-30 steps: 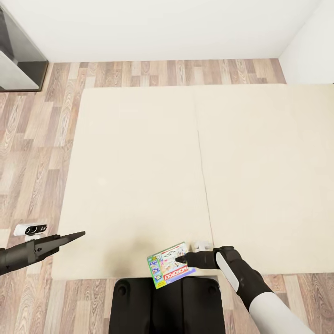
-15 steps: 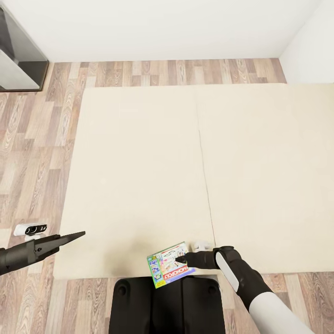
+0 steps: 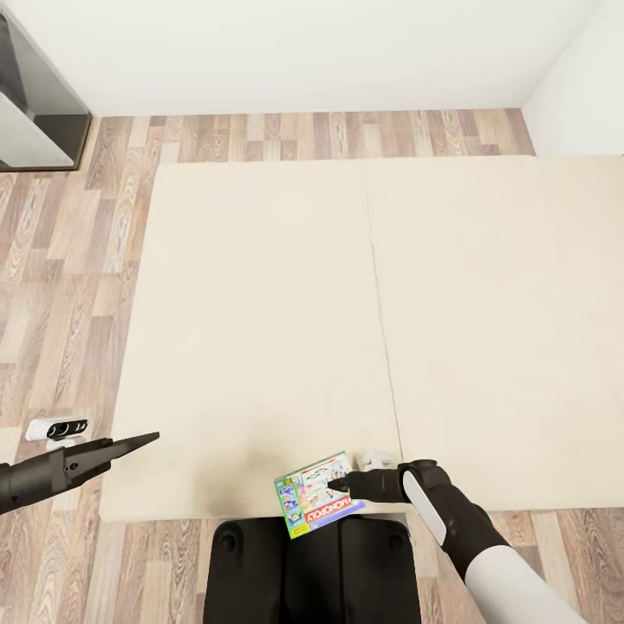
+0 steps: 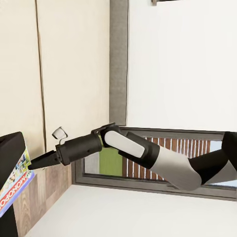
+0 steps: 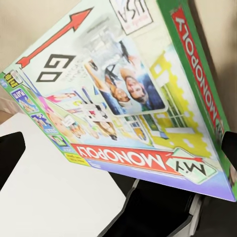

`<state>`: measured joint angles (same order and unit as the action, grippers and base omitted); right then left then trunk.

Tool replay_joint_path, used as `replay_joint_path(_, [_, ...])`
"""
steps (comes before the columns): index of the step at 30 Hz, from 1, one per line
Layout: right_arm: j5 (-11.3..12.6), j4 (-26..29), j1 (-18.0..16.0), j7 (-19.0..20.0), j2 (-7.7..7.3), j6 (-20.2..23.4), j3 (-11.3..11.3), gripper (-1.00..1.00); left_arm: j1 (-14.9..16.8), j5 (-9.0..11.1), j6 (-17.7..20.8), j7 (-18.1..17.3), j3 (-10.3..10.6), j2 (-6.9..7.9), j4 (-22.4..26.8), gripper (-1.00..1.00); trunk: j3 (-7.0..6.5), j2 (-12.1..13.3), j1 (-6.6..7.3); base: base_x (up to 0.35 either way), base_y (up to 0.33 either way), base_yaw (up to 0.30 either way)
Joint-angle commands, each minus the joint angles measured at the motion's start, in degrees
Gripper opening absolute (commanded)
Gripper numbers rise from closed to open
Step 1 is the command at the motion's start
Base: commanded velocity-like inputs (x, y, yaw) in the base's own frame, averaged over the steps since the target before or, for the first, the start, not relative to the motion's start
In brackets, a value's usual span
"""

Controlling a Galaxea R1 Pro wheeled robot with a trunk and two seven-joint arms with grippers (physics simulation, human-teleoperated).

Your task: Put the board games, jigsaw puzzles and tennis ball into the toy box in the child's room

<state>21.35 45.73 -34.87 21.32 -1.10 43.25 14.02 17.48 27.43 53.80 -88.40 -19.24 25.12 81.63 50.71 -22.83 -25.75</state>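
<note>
Pinching the flat green-edged Monopoly board game box (image 3: pixel 320 496) by its edge in my right jaws (image 3: pixel 340 484) at the near edge of the beige bed (image 3: pixel 260 303), I keep my empty left jaws (image 3: pixel 143 440) wide open, well apart.

Domestic bedroom. Evidence: a large low bed (image 3: pixel 260 303) with a plain beige cover occupying most of the wood plank floor (image 3: pixel 69 260); white walls (image 3: pixel 303 52); a grey-framed window (image 4: pixel 148 163); a "My Monopoly" board game (image 5: pixel 123 98) at the bed's near edge.
</note>
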Motion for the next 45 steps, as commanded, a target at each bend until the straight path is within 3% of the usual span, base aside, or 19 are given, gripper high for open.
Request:
replay_joint_path(1, [-0.07, 0.06, -0.02, 0.13, -0.05, 0.17, 0.13, 1.0, 0.01, -0.01, 0.61, -0.2, 0.0, 0.02, 0.02, 1.0, 0.06, -0.09, -0.03, 0.0, 0.0, 0.0])
replay_joint_path(45, [-0.08, 0.06, -0.02, 0.04, -0.04, 0.16, 0.13, 1.0, 0.01, -0.01, 0.61, -0.2, 0.01, 0.02, 0.02, 1.0, 0.06, -0.09, -0.03, 0.0, 0.033, 0.0])
